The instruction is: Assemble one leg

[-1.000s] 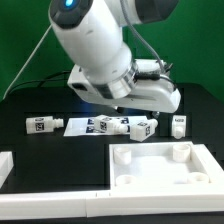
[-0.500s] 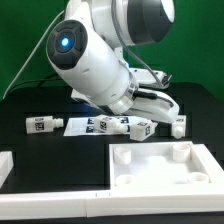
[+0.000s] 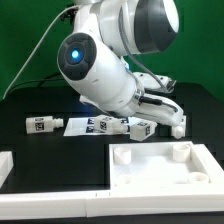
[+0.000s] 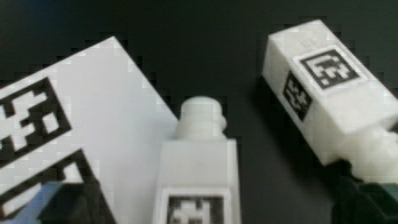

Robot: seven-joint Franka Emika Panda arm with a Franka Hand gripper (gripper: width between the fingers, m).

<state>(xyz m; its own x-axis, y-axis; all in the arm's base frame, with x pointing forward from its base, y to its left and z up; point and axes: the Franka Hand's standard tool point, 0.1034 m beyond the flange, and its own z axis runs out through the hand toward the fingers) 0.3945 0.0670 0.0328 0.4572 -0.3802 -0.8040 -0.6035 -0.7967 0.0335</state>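
Several small white legs with tag stickers lie on the black table. In the exterior view one leg (image 3: 42, 124) lies apart at the left, one (image 3: 105, 126) lies on the marker board (image 3: 82, 127), one (image 3: 141, 128) at the board's right edge and one (image 3: 178, 125) further right. My gripper (image 3: 152, 114) hangs low over the leg at the board's edge. In the wrist view that leg (image 4: 199, 165) lies between my fingertips (image 4: 370, 198) with gaps on both sides; its peg end points away. My gripper (image 4: 214, 208) is open and holds nothing. Another leg (image 4: 329, 90) lies beside it.
The large white square tray-like piece (image 3: 165, 178) with corner holes lies at the front on the exterior view's right. Another white part (image 3: 5, 165) sits at the front left edge. The marker board (image 4: 71, 115) borders the leg in the wrist view. A green backdrop stands behind.
The arm has swung toward the exterior view's right and its wrist has turned. The hand has come down closer over the legs by the marker board. No part has moved.
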